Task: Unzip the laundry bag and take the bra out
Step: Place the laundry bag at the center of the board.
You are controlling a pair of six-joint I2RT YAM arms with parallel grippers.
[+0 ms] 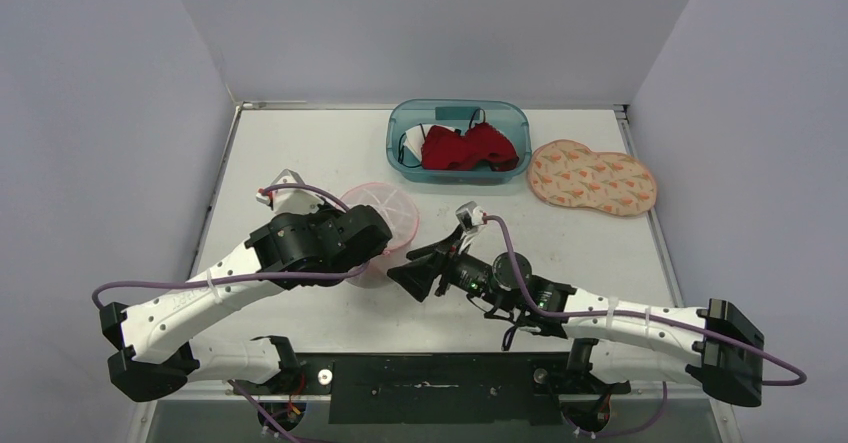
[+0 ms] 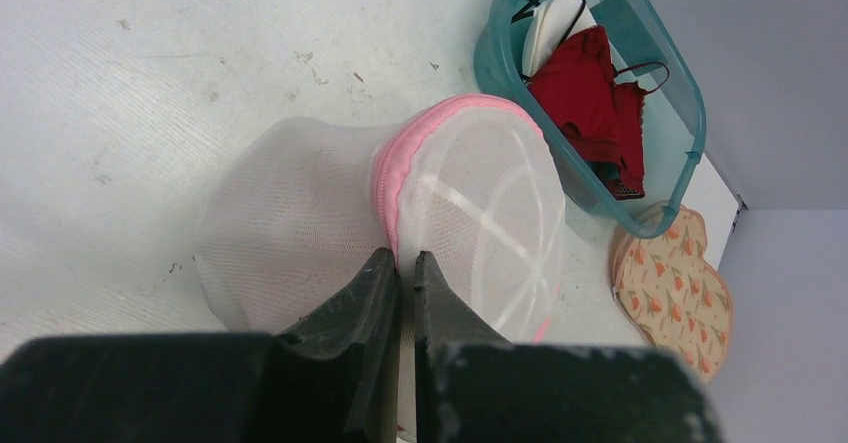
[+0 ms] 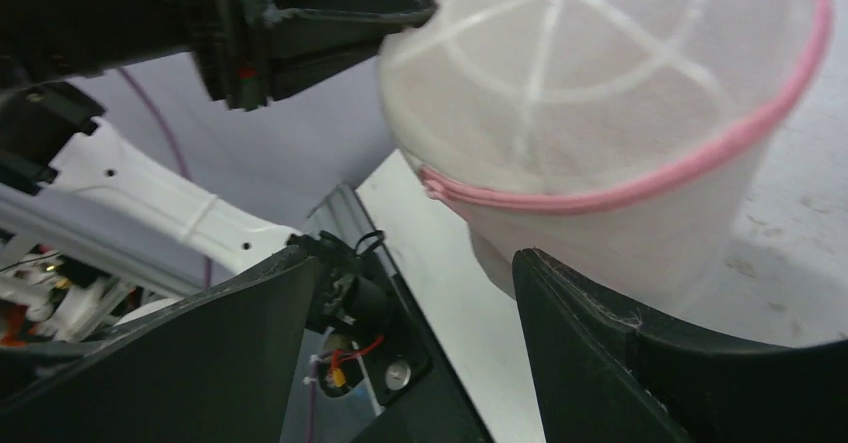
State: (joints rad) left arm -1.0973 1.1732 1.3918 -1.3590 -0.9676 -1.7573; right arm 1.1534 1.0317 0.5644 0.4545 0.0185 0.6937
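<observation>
The laundry bag (image 1: pixel 383 215) is a white mesh dome with a pink zipper band, held up in the air left of the table's centre. It also shows in the left wrist view (image 2: pixel 480 203) and the right wrist view (image 3: pixel 600 93). My left gripper (image 1: pixel 386 253) (image 2: pixel 405 259) is shut on the bag's pink zipper seam at its near side. My right gripper (image 1: pixel 415 275) (image 3: pixel 412 258) is open and empty, just right of the bag's near side and level with its zipper band. I cannot make out what lies inside through the mesh. A red bra (image 1: pixel 468 147) (image 2: pixel 590 103) lies in a teal bin.
The teal bin (image 1: pixel 400 148) (image 2: pixel 690 133) stands at the back centre and also holds white items. A floral padded piece (image 1: pixel 590 176) (image 2: pixel 675 293) lies to its right. Grey walls close in the table on three sides.
</observation>
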